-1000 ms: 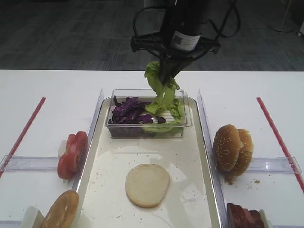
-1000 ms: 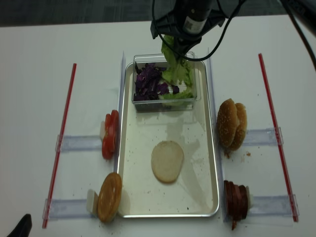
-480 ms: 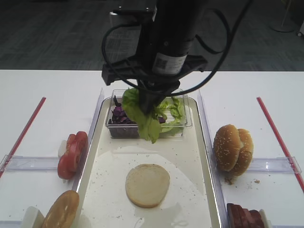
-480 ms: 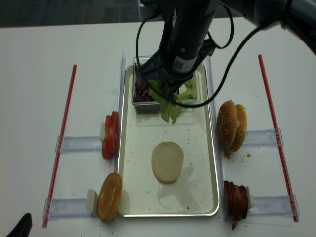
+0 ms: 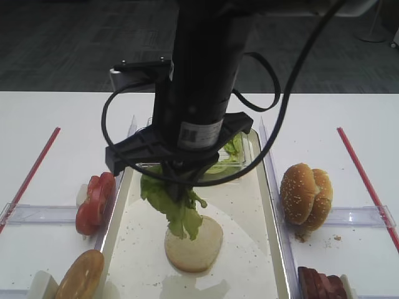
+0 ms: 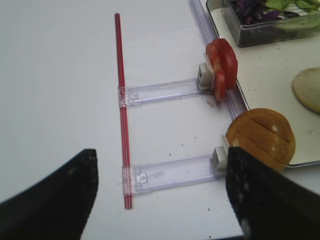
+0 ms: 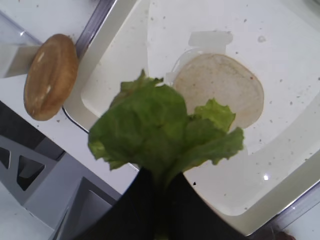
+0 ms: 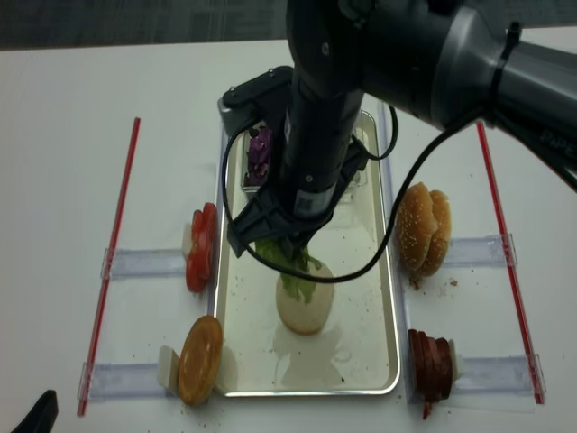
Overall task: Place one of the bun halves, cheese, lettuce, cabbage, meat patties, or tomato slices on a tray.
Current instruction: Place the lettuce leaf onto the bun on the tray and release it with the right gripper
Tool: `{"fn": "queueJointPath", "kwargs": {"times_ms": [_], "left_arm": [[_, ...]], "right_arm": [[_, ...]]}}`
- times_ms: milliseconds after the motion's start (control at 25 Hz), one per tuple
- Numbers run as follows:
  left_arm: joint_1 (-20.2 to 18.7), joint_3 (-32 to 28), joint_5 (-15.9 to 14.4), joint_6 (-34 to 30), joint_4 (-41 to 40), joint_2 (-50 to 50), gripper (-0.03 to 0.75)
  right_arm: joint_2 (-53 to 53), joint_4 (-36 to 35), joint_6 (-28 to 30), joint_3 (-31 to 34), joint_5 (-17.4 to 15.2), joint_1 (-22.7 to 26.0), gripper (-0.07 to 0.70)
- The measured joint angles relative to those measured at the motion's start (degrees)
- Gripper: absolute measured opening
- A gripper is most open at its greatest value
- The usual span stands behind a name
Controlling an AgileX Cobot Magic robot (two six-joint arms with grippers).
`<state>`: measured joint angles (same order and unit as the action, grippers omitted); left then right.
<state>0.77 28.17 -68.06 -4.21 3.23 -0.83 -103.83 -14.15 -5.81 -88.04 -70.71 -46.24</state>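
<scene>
right hand (image 7: 159, 186): clamped on the lettuce leaf (image 7: 160, 132), fingers together on the stem end; leaf hangs below it
lettuce leaf position: in the air over the tray (image 5: 249, 249), lower tip over the flat pale bun half (image 5: 202, 246); contact with the bun not clear
flat pale bun half: lying flat in the middle of the tray, partly hidden by the leaf
left hand (image 6: 160, 190): well above the surface (image 6: 60, 75) left of the tray, fingers wide apart, holding nothing
clear box (image 5: 234, 159): far end of the tray, mostly behind the right arm; green lettuce in its right side, purple cabbage (image 8: 261, 153) in its left
tomato slices (image 5: 95, 202): on edge in a holder, just left of the tray
brown bun half (image 5: 80, 275): on edge, near-left of the tray
sesame buns (image 5: 305, 194): on edge, right of the tray
meat patties (image 8: 433, 363): near-right of the tray
</scene>
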Motion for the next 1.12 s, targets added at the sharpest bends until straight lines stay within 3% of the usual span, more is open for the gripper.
{"fn": "queueJointPath", "kwargs": {"times_ms": [720,1120], "left_arm": [[0.0,0.0,0.0,0.0,0.0,0.0,0.492],[0.0,0.0,0.0,0.0,0.0,0.0,0.492]], "right_arm": [[-0.01,4.3,-1.85,0.75,0.0,-1.32,0.064],[-5.5,5.83,-1.98,0.75,0.38,-1.32,0.064]]}}
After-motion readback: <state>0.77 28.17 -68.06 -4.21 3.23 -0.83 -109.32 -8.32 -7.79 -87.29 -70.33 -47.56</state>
